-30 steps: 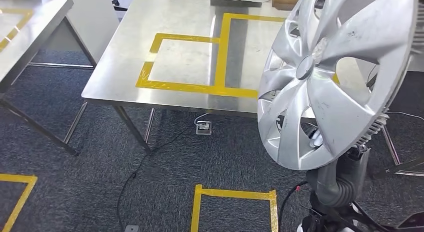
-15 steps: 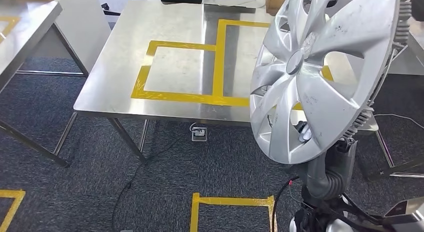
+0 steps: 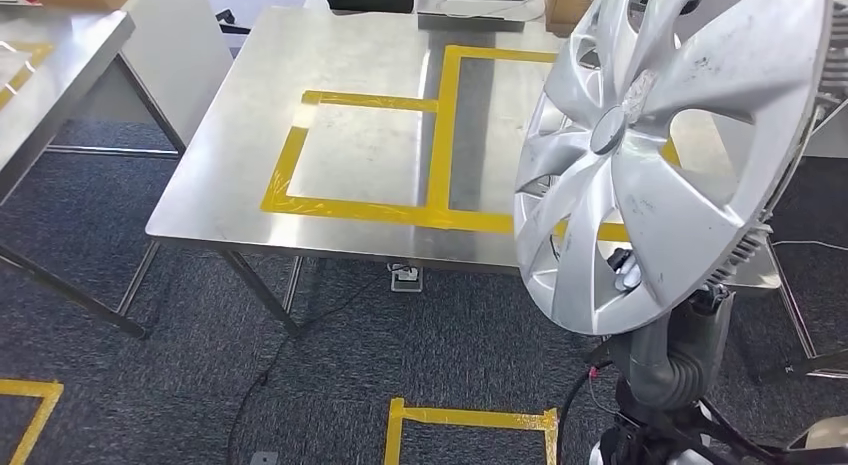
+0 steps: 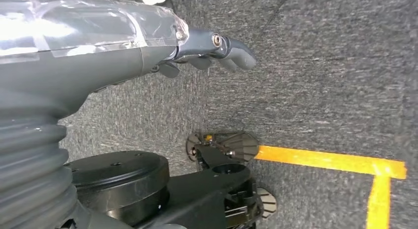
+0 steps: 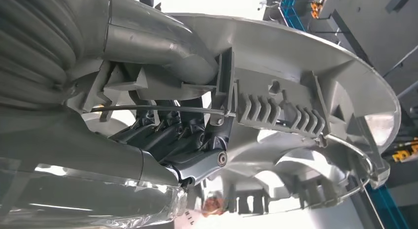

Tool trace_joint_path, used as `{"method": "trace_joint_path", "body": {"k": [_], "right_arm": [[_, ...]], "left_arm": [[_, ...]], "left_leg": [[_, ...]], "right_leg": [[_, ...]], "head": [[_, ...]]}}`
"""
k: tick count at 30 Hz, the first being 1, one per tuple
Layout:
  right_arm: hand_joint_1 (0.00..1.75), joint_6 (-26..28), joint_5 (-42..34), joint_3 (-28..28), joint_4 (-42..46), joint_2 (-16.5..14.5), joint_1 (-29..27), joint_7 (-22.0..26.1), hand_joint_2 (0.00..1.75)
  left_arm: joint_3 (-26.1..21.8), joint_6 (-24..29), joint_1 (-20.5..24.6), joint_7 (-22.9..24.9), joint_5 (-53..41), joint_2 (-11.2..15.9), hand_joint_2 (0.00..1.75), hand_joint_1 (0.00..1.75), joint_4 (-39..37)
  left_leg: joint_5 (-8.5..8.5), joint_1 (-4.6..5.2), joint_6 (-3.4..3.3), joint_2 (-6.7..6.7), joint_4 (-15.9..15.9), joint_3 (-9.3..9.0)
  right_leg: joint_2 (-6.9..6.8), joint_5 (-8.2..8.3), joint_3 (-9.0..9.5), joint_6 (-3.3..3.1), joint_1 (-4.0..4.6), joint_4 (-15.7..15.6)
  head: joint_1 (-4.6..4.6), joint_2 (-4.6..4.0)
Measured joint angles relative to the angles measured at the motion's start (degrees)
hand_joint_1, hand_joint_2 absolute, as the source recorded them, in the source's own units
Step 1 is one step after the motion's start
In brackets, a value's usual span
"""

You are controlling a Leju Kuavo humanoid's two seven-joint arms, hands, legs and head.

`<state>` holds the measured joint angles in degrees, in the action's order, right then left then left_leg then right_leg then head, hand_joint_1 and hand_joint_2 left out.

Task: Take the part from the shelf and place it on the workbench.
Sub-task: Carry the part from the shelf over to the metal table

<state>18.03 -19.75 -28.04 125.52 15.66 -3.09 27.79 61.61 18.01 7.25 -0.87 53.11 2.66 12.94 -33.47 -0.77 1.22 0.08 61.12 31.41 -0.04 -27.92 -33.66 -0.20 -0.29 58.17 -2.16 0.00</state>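
Out of the head camera's frame, the left hand (image 4: 207, 49) hung over the grey carpet (image 4: 320, 66), fingers loosely apart and holding nothing. The shiny workbench (image 3: 230, 155) with yellow tape (image 3: 350, 207) sat in the middle. On the right, the right hand (image 5: 172, 135) gripped the silver wheel cover (image 3: 660, 155), held upright.

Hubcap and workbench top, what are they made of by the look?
Hubcap: likely moulded plastic painted silver; the right wrist view shows moulded ribs and clips on its back. Workbench top: brushed steel by the look, with soft streaky reflections.
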Motion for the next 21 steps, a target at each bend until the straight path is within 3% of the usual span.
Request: {"method": "trace_joint_path", "body": {"k": [3,4,5,6,8,9,11,15,17,19,20,21], "right_arm": [[1.75,0.0,0.0,0.0,0.0,-0.1,0.0,0.0,1.75],[1.75,0.0,0.0,0.0,0.0,-0.2,0.0,0.0,1.75],[1.75,0.0,0.0,0.0,-0.1,-0.2,0.0,0.0,1.75],[1.75,0.0,0.0,0.0,-0.2,-0.2,0.0,0.0,1.75],[1.75,0.0,0.0,0.0,-0.3,-0.3,0.0,0.0,1.75],[1.75,0.0,0.0,0.0,-0.3,-0.3,0.1,0.0,1.75],[1.75,0.0,0.0,0.0,-0.3,-0.4,0.2,0.0,1.75],[1.75,0.0,0.1,0.0,-0.3,-0.5,0.3,-0.1,1.75],[1.75,0.0,0.1,0.0,-0.3,-0.5,0.3,-0.1,1.75],[1.75,-0.1,0.1,0.0,-0.3,-0.5,0.3,-0.1,1.75],[1.75,-0.1,0.1,0.0,-0.3,-0.5,0.3,-0.1,1.75],[1.75,-0.2,0.1,0.0,-0.3,-0.5,0.3,-0.1,1.75]], "left_arm": [[0.0,0.0,0.0,0.0,0.0,0.0,1.75,0.00,0.0],[0.0,0.0,-0.1,0.0,0.0,0.0,1.75,0.00,0.0],[0.0,0.0,-0.1,0.0,0.0,0.0,1.75,0.00,0.0],[0.0,0.0,-0.1,0.0,0.0,0.0,1.75,0.00,0.0],[0.0,0.0,-0.1,0.0,-0.1,0.0,1.75,0.00,0.0],[0.0,0.0,-0.1,0.0,-0.1,0.1,1.75,0.00,0.0],[0.0,0.0,0.0,0.0,-0.1,0.1,1.75,0.00,0.0],[0.0,0.0,-0.2,-0.1,-0.1,0.2,1.75,0.00,0.0],[0.0,0.0,-0.2,-0.1,-0.2,0.3,1.75,0.00,0.0],[0.0,0.0,-0.1,-0.2,-0.3,0.2,1.75,0.00,0.0],[0.0,0.0,-0.1,-0.3,-0.3,0.2,1.75,0.00,0.0],[0.0,0.0,-0.2,-0.5,-0.3,0.2,1.75,0.00,0.0]], "left_leg": [[-3.42,0.00,0.31,-0.06,9.6,5.81],[-3.73,-0.01,0.30,-0.08,12.2,7.84],[-2.91,-0.01,0.22,-0.08,13.2,9.08],[-0.99,0.02,0.07,-0.08,12.2,9.31],[4.17,0.18,-0.44,-0.05,5.9,7.27],[5.77,0.38,-0.70,-0.01,3.0,6.00],[6.02,0.73,-1.18,0.06,-0.1,4.52],[5.12,0.46,-2.11,-0.03,-1.4,3.50],[4.69,0.28,-2.54,0.04,-1.7,2.66],[4.05,0.29,-2.70,0.14,-1.7,1.89],[3.65,0.30,-2.66,0.15,-1.7,1.41],[3.23,0.29,-2.62,0.12,-1.7,0.80]], "right_leg": [[-0.23,-0.60,1.26,-0.69,-0.01,-0.6],[-0.25,-0.95,1.68,-0.81,0.05,-0.6],[-0.20,-1.37,2.21,-0.83,0.12,-0.6],[-0.14,-1.83,2.87,-0.80,0.17,-0.6],[-0.03,-2.92,4.35,-0.56,0.22,-0.6],[0.02,-3.47,4.88,-0.30,0.27,-0.5],[0.07,-4.15,5.28,0.35,0.26,-0.6],[-0.01,-5.40,5.07,1.64,0.17,0.3],[-0.03,-7.56,2.29,2.30,0.01,5.7],[-0.02,-9.53,-2.60,2.72,-0.20,13.2],[-0.02,-9.19,-4.39,2.79,-0.24,15.2],[-0.02,-7.67,-5.27,2.74,-0.25,15.2]], "head": [[0.76,0.00],[0.95,0.00],[1.14,0.00],[1.37,0.00],[1.93,0.00],[2.16,0.00],[2.32,0.00],[2.19,0.00],[1.75,0.00],[1.43,0.00],[1.31,0.00],[1.15,0.00]]}}
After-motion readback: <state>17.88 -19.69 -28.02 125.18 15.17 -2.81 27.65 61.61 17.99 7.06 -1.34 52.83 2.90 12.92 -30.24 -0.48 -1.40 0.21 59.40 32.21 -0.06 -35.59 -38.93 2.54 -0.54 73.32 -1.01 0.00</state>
